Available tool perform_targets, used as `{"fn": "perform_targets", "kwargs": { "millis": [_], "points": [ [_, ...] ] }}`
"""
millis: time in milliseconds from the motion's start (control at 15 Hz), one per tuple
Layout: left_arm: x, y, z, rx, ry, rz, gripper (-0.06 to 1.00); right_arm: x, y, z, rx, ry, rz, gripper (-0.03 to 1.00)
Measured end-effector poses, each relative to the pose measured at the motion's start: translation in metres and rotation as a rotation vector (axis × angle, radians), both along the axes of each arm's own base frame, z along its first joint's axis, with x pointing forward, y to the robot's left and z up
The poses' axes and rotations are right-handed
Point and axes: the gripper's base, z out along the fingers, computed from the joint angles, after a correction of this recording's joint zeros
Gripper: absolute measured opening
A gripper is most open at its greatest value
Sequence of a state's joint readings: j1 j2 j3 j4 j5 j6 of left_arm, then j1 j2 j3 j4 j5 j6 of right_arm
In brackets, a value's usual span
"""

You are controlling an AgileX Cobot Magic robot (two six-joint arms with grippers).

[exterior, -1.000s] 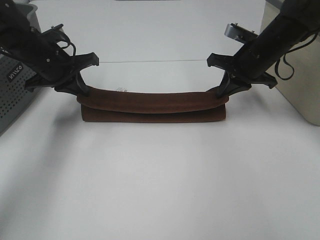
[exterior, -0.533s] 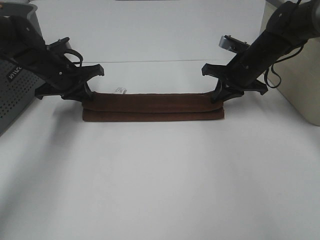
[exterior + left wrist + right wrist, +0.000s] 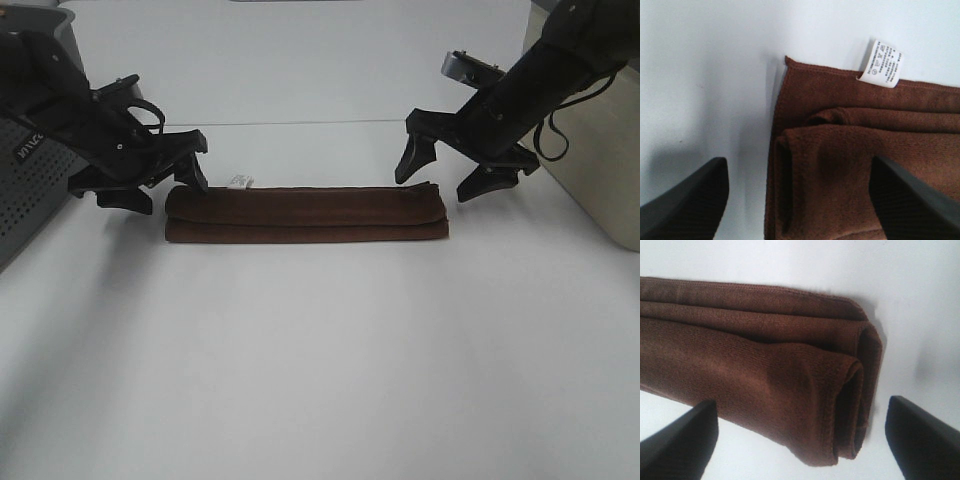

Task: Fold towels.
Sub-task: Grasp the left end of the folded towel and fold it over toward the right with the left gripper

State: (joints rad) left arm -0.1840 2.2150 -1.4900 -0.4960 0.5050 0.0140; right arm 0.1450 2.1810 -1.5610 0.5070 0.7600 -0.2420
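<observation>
So the towel (image 3: 305, 213) lies folded into a long strip on the desk (image 3: 320, 350). The left end effector (image 3: 168, 192) is spread wide over the end with the white tag (image 3: 240, 181). The right end effector (image 3: 433, 187) is wide open over the other end, and neither's gripping anything.

Bright, diffuse light washes the white table (image 3: 320, 350) almost featureless, dimming toward the near left corner. Shadows are soft and faint. Both wrist views render the towel (image 3: 765, 365) weave sharply.

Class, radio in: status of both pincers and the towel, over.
Left pincer open, right pincer open, one at each end. Towel folded into long strip, flat. Nothing on it.
</observation>
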Motion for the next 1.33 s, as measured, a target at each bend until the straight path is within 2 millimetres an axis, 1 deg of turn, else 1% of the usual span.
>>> {"fn": "perform_targets", "kwargs": {
  "millis": [133, 267, 333, 467, 667, 733, 867, 933, 1133, 1200, 1333],
  "points": [
    [0.0, 0.0, -0.014, 0.003, 0.031, 0.001, 0.74, 0.0, 0.0, 0.0, -0.001, -0.001, 0.001, 0.85],
    [0.0, -0.001, -0.016, -0.007, 0.04, 0.004, 0.73, 0.0, 0.0, 0.0, -0.001, -0.002, 0.0, 0.85],
    [0.0, -0.001, -0.017, -0.011, 0.038, -0.001, 0.7, 0.0, 0.0, 0.0, -0.001, -0.004, -0.001, 0.85],
    [0.0, -0.003, -0.018, -0.024, 0.035, -0.011, 0.59, 0.0, 0.0, 0.0, -0.002, -0.005, -0.001, 0.85],
    [0.0, -0.003, -0.02, -0.022, 0.031, -0.027, 0.47, 0.0, 0.0, 0.0, -0.004, -0.005, 0.0, 0.85],
    [0.001, -0.003, -0.023, -0.023, 0.036, -0.026, 0.39, 0.0, 0.0, 0.0, -0.004, -0.005, 0.0, 0.85],
    [0.001, -0.004, -0.027, -0.03, 0.044, -0.017, 0.12, 0.0, 0.0, 0.0, -0.004, -0.004, 0.001, 0.85],
    [0.001, -0.004, -0.026, -0.032, 0.043, -0.016, 0.05, -0.001, 0.0, 0.0, 0.003, 0.006, 0.002, 0.85],
    [0.002, -0.003, -0.02, -0.022, 0.052, -0.048, 0.05, -0.004, 0.002, 0.001, 0.016, 0.044, 0.015, 0.85],
    [0.002, 0.001, -0.012, -0.013, 0.055, -0.063, 0.05, -0.005, 0.002, 0.001, 0.018, 0.054, 0.02, 0.85],
    [0.002, 0.013, 0.017, 0.03, 0.031, -0.066, 0.05, -0.008, 0.002, 0.004, 0.022, 0.073, 0.032, 0.85]
  ]
}}
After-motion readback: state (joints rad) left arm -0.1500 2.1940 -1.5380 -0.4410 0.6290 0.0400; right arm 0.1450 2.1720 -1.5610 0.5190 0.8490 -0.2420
